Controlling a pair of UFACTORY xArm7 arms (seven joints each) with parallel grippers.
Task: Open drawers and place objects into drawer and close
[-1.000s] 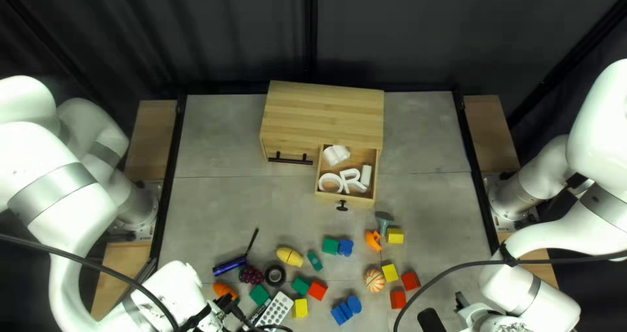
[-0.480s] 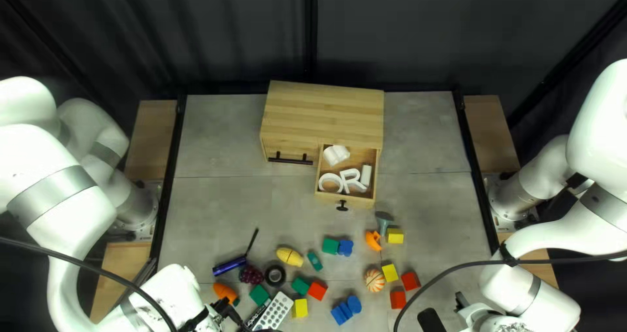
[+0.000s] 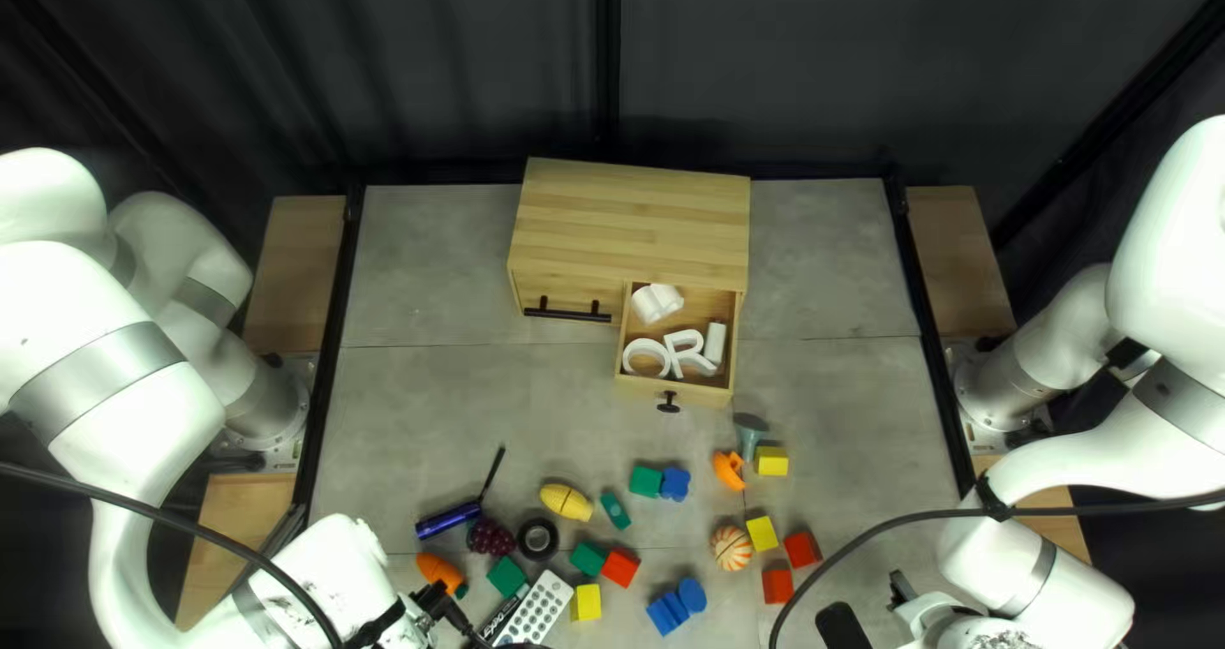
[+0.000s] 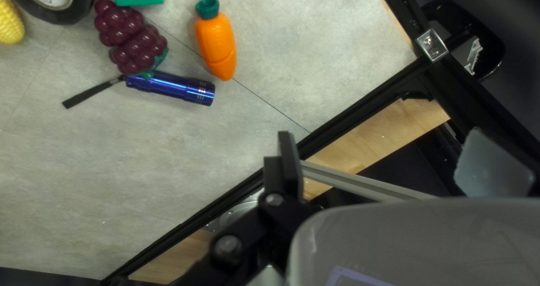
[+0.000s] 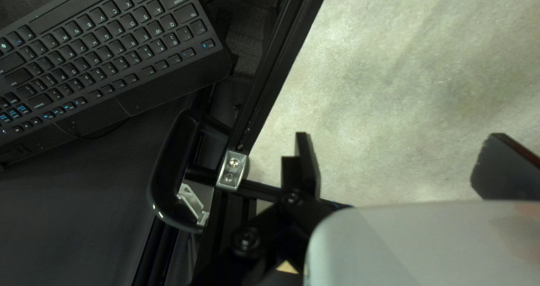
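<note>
- Top left view: pale wooden cabinet [image 3: 632, 222], its small wooden drawer [image 3: 699, 395] pulled out, white letter-shaped pieces [image 3: 657, 302] inside; left gripper [image 3: 447, 608] and right gripper [image 3: 870, 606] low over near side
- Left wrist view: left gripper [image 4: 379, 133] spread wide, grasping nothing; orange plastic carrot [image 4: 216, 44] near blue metal flashlight [image 4: 174, 87]
- Right wrist view: right gripper [image 5: 400, 136] also wide, gripping nothing

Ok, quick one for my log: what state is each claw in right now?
Left claw: open, fingers wide apart, holding nothing.
Right claw: open too, fingers wide apart, nothing held.
</note>
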